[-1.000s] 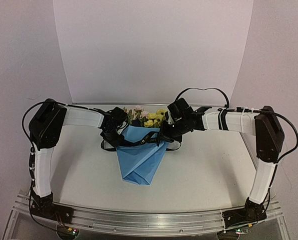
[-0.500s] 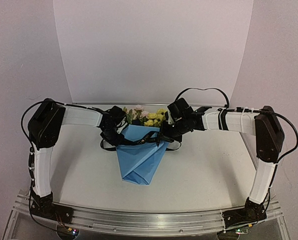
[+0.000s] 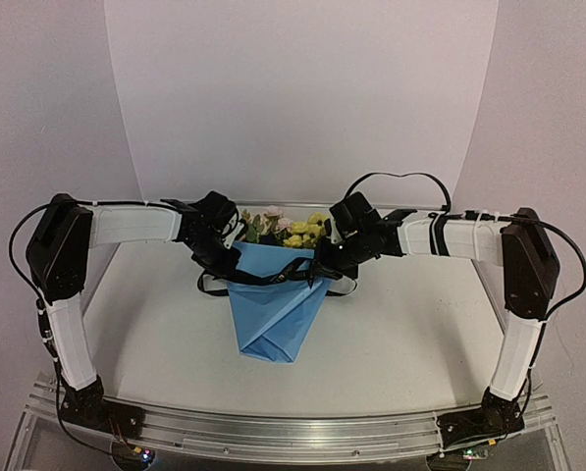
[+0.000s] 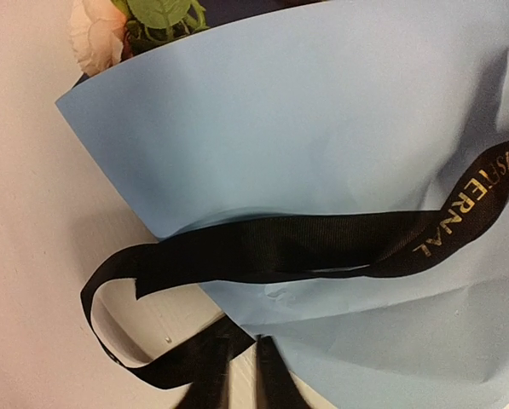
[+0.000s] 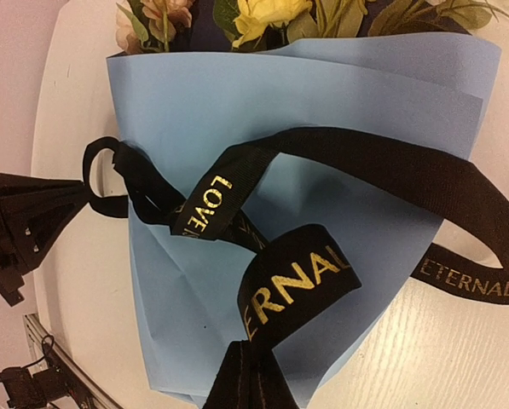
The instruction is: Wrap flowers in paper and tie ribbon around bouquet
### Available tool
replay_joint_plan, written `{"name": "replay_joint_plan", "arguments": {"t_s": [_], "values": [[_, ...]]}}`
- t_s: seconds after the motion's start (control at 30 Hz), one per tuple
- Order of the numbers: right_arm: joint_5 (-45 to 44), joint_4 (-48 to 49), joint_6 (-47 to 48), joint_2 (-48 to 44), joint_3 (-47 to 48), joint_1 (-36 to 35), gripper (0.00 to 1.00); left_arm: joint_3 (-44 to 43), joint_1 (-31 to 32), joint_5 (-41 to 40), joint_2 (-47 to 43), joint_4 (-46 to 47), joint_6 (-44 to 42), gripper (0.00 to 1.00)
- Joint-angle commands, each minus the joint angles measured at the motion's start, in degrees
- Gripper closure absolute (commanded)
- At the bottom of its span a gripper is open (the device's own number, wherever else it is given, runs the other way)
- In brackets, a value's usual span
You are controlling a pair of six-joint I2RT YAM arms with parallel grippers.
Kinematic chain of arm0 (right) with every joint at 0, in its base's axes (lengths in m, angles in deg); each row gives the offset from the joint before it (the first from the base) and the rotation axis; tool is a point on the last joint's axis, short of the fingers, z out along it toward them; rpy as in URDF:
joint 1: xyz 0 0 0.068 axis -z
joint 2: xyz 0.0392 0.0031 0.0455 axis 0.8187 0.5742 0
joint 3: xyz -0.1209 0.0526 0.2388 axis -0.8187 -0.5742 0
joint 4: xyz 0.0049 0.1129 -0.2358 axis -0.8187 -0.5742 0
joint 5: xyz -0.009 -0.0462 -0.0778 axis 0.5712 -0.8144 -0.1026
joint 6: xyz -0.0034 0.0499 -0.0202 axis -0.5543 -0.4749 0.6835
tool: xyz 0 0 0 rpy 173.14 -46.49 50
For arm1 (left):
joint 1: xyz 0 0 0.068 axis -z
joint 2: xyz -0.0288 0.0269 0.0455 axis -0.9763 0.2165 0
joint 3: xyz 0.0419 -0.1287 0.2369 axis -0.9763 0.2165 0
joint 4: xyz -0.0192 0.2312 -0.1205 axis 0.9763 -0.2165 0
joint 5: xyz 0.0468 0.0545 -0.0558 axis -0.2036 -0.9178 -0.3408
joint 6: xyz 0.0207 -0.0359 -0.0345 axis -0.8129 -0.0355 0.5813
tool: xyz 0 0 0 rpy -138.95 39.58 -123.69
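Already the bouquet (image 3: 278, 304) lies wrapped on the worktop (image 3: 420, 334); right gripper (image 3: 324, 267) pinches the ribbon (image 5: 297, 273), left gripper (image 3: 222, 263) doesn't. Knotting: next, grip the ribbon with the left too.

The bouquet (image 3: 276, 294) lies on the table (image 3: 420, 334), flowers (image 3: 294, 229) at the far end and the paper's (image 3: 273, 334) narrow end toward the near edge. The ribbon (image 3: 273, 279) crosses over the paper's wide part, between the left gripper (image 3: 221, 259) at its left edge and the right gripper (image 3: 324, 267) at its right.
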Motion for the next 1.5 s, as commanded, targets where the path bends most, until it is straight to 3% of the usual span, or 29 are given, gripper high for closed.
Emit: {"name": "replay_joint_plan", "arguments": {"t_s": [0.0, 0.1, 0.2, 0.73, 1.23, 1.47], "values": [[-0.6, 1.0, 0.3, -3.0, -0.2, 0.3, 1.00, -0.8, -0.2, -1.8, 0.0, -0.3, -0.2, 0.66], [-0.6, 1.0, 0.3, -3.2, -0.3, 0.3, 1.00, -3.0, -0.2, -5.2, 2.7, -1.2, -1.4, 0.57], [-0.7, 1.1, 0.2, -3.4, -0.4, 0.3, 1.00, -4.4, -0.2, -7.4, 4.4, -1.1, -2.6, 0.53], [-0.7, 1.0, 0.0, -3.6, -0.4, 0.3, 1.00, -12.3, -0.3, -9.6, 12.3, -2.0, -9.8, 0.52], [-0.9, 1.0, -0.2, -4.3, -0.8, 0.3, 1.00, -15.1, -2.7, -4.9, 15.5, -1.6, -10.2, 0.68], [-1.6, 1.0, -0.3, -4.9, -1.6, 0.3, 1.00, -14.2, -2.8, -4.3, 13.3, -0.9, -8.9, 0.86]]}}
